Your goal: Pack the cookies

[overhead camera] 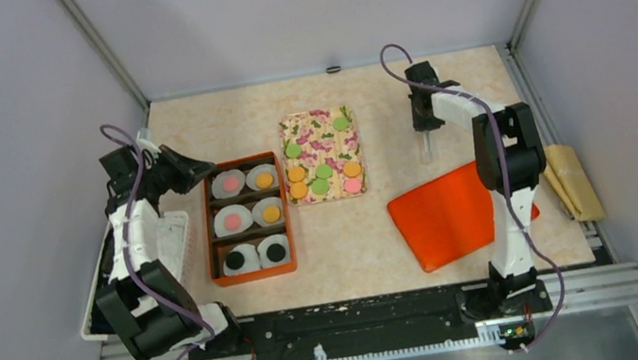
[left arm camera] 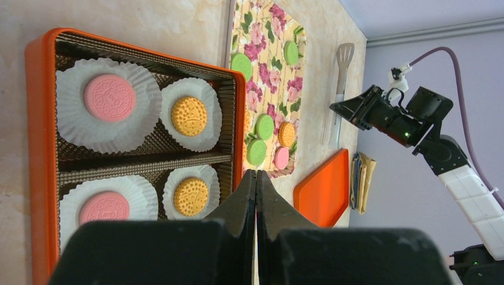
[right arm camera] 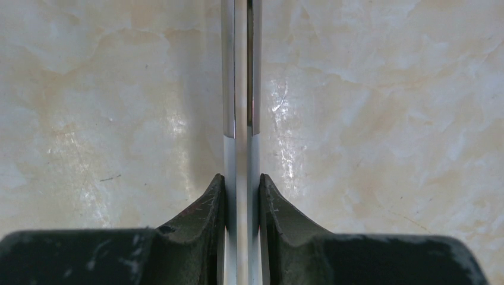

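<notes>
Six cookies (overhead camera: pixel 265 180) sit in liners inside the orange box (overhead camera: pixel 207 224), and eight more are on the floral tray (overhead camera: pixel 319 138) just right of the box. The right fingers (right arm camera: pixel 208 208) are clamped on the metal tongs (right arm camera: pixel 242 89), which lie on the counter (overhead camera: pixel 343 242) farther right of the box. The left fingers (left arm camera: pixel 241 202) are pressed together on nothing, just left of the box. I'd lift the tongs straight up and level before swinging over.

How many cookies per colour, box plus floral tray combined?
green cookies: 4
orange cookies: 5
pink cookies: 3
black cookies: 2
Total: 14
</notes>
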